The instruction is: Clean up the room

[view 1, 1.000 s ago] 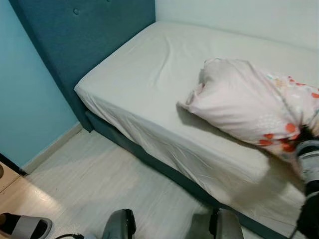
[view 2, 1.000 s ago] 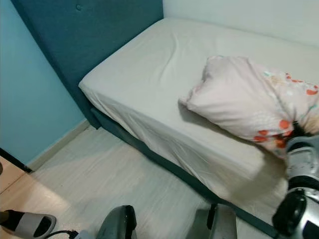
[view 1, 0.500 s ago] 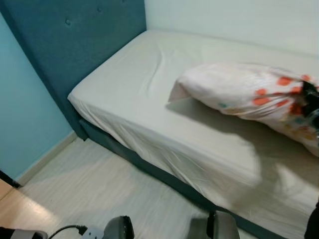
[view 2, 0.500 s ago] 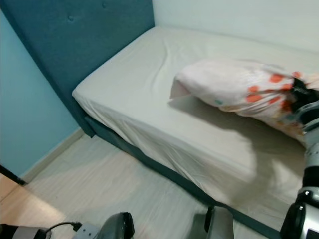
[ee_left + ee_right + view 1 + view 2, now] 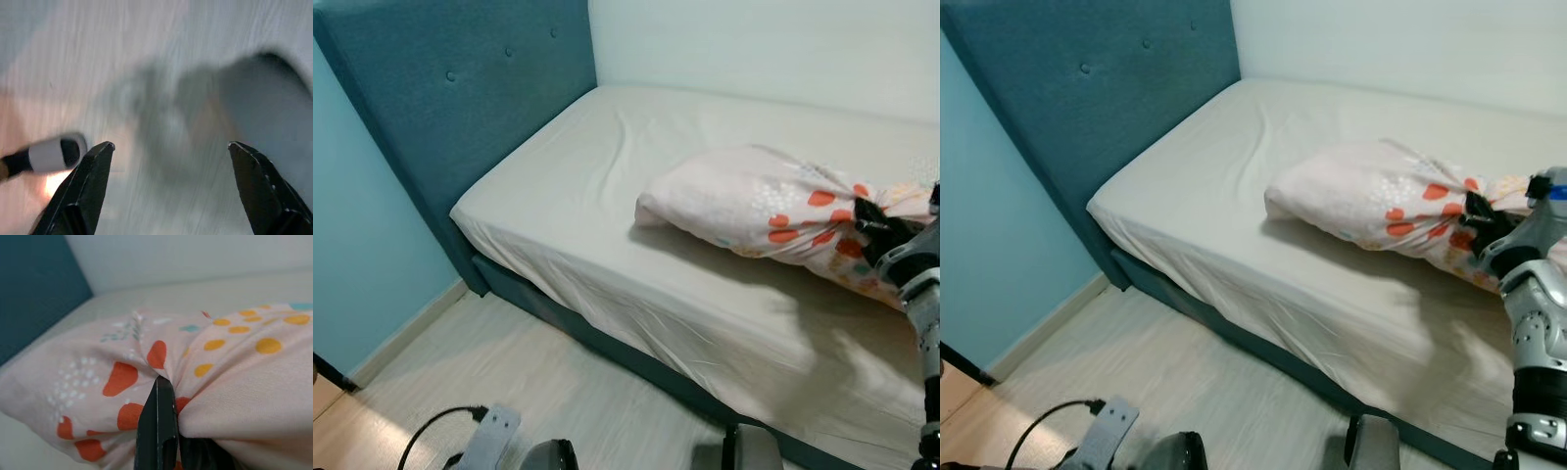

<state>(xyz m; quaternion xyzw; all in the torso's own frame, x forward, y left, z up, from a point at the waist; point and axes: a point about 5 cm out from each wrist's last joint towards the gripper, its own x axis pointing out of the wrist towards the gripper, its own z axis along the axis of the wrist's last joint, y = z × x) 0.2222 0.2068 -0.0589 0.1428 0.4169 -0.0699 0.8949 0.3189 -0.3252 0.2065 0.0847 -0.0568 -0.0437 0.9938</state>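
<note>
A soft, plump pillow [image 5: 759, 206] in a pale pink cotton case printed with orange-red petals, yellow dots and white speckles lies across a bed [image 5: 597, 186], its fabric bunched into creases where the right gripper [image 5: 1477, 217] pinches it, black fingers [image 5: 156, 431] clamped tight on a fold near the pillow's middle. The mattress wears a smooth off-white fitted sheet, lightly wrinkled along its near edge, over a teal base. A button-tufted teal upholstered headboard [image 5: 460, 88] meets a pale blue wall [image 5: 362, 255] and a white wall behind. The left gripper [image 5: 168, 152] hangs over pale wood-grain flooring [image 5: 538, 382], its fingers spread wide and holding nothing. A black cable [image 5: 426, 436] runs from the left gripper.
</note>
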